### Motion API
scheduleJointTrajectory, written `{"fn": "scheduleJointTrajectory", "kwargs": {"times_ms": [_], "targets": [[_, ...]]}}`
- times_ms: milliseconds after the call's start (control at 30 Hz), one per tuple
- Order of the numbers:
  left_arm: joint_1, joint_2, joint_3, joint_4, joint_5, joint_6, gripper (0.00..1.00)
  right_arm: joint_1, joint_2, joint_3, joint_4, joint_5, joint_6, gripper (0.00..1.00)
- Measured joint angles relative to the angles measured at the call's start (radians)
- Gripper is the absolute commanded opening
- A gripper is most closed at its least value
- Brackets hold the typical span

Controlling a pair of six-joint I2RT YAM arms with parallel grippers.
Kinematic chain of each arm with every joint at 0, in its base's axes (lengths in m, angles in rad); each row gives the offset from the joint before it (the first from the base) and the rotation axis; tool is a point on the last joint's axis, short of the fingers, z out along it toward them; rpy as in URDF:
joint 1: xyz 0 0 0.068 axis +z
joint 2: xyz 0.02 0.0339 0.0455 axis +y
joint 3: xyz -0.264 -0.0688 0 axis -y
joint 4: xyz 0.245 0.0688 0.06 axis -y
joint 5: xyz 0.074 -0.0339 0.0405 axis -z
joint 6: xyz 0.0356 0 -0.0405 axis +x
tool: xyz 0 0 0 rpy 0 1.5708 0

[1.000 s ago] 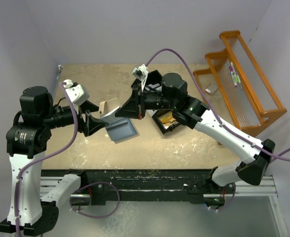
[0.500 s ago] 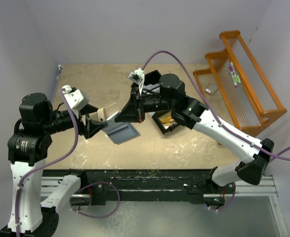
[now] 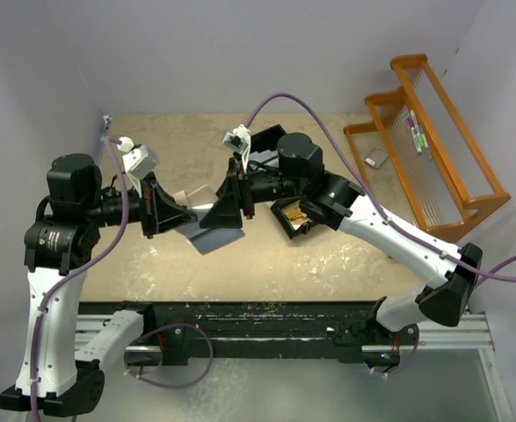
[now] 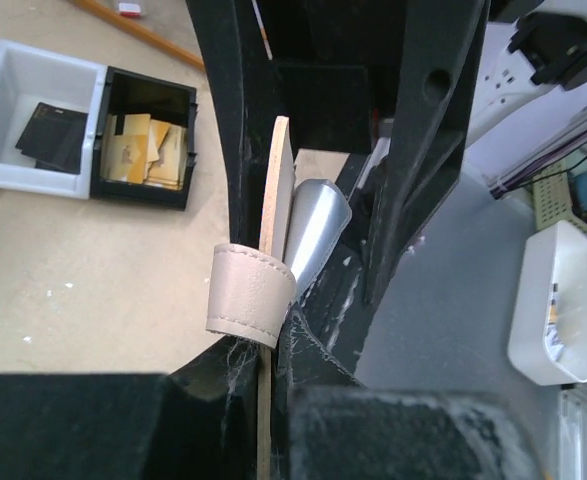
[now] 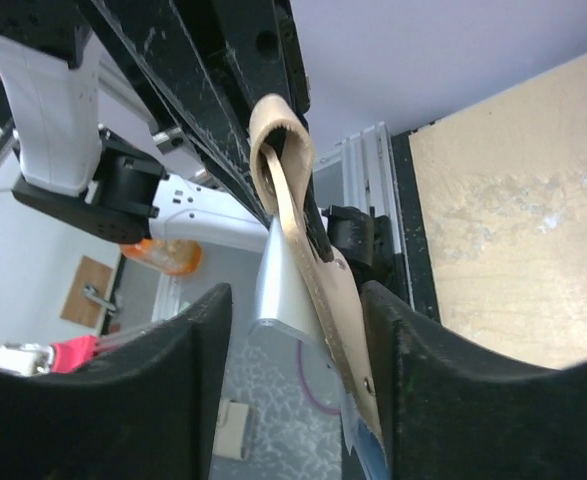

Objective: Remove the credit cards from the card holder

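Black fingers of my left gripper (image 4: pixel 270 352) are pressed together on the lower edge of the card holder (image 4: pixel 271 170). It stands edge-on between them, its pale strap loop (image 4: pixel 248 295) curled just above the pinch. My right gripper (image 5: pixel 295 320) straddles the same holder from the far end with its fingers parted. One finger is close to the tan face, the other well clear, and it has hold of nothing.

A silvery-grey leaf (image 4: pixel 313 232) peels away from the tan face. I cannot tell whether it is a card or the holder's inner flap.

Seen from overhead, the holder hangs above the table (image 4: pixel 83 290) between the two arms. The tray (image 4: pixel 143 198) lies near it at about three o'clock, with gold cards (image 4: pixel 145 150) already in one compartment.

I judge this to be a regrip before a pull. To do it well, I want the left clamp firm and away from the pocket mouth. The right fingers should close on a card's exposed edge alone, never on both leaves. Then I draw slowly along the pocket's line. A sideways tug would likely twist the holder in the left pinch.
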State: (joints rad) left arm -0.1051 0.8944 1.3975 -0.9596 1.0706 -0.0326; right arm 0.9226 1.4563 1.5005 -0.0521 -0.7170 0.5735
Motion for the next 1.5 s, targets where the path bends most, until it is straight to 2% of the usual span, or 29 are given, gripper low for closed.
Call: {"fn": "scheduleJointTrajectory", "kwargs": {"times_ms": [67, 133, 233, 400, 500, 567, 700, 800, 1000, 1300, 1433, 1500], "targets": [[0.000, 0.001, 0.010, 0.016, 0.012, -0.039, 0.03, 0.002, -0.005, -0.007, 0.013, -0.010, 0.004, 0.65], [0.000, 0.005, 0.023, 0.035, 0.026, -0.082, 0.02, 0.002, -0.019, -0.031, 0.037, -0.017, 0.008, 0.64], [0.000, 0.009, 0.032, 0.078, 0.047, -0.148, 0.03, 0.002, -0.050, -0.082, 0.084, -0.029, 0.020, 0.53], [0.000, 0.011, 0.032, 0.143, 0.091, -0.251, 0.04, 0.002, -0.089, -0.130, 0.133, -0.026, 0.046, 0.27], [0.000, 0.011, 0.032, 0.163, 0.111, -0.282, 0.07, 0.002, -0.090, -0.131, 0.164, -0.018, 0.065, 0.16], [0.000, 0.010, 0.032, 0.169, 0.119, -0.291, 0.13, 0.002, -0.088, -0.131, 0.174, -0.014, 0.080, 0.10], [0.000, 0.004, 0.039, 0.165, 0.110, -0.272, 0.44, 0.002, -0.082, -0.131, 0.180, -0.008, 0.103, 0.01], [0.000, -0.002, 0.062, 0.142, 0.050, -0.235, 0.47, 0.002, -0.069, -0.130, 0.176, 0.008, 0.109, 0.00], [0.000, -0.054, 0.082, 0.126, -0.145, -0.129, 0.42, 0.002, -0.036, -0.130, 0.146, 0.047, 0.101, 0.00], [0.000, -0.079, 0.082, 0.113, -0.298, -0.025, 0.42, 0.002, -0.036, -0.130, 0.118, 0.053, 0.100, 0.00], [0.000, -0.102, 0.082, 0.131, -0.394, -0.004, 0.44, 0.002, -0.032, -0.124, 0.080, 0.069, 0.098, 0.00], [0.000, -0.117, 0.082, 0.148, -0.440, 0.001, 0.50, 0.002, -0.020, -0.107, 0.054, 0.079, 0.097, 0.00]]}}
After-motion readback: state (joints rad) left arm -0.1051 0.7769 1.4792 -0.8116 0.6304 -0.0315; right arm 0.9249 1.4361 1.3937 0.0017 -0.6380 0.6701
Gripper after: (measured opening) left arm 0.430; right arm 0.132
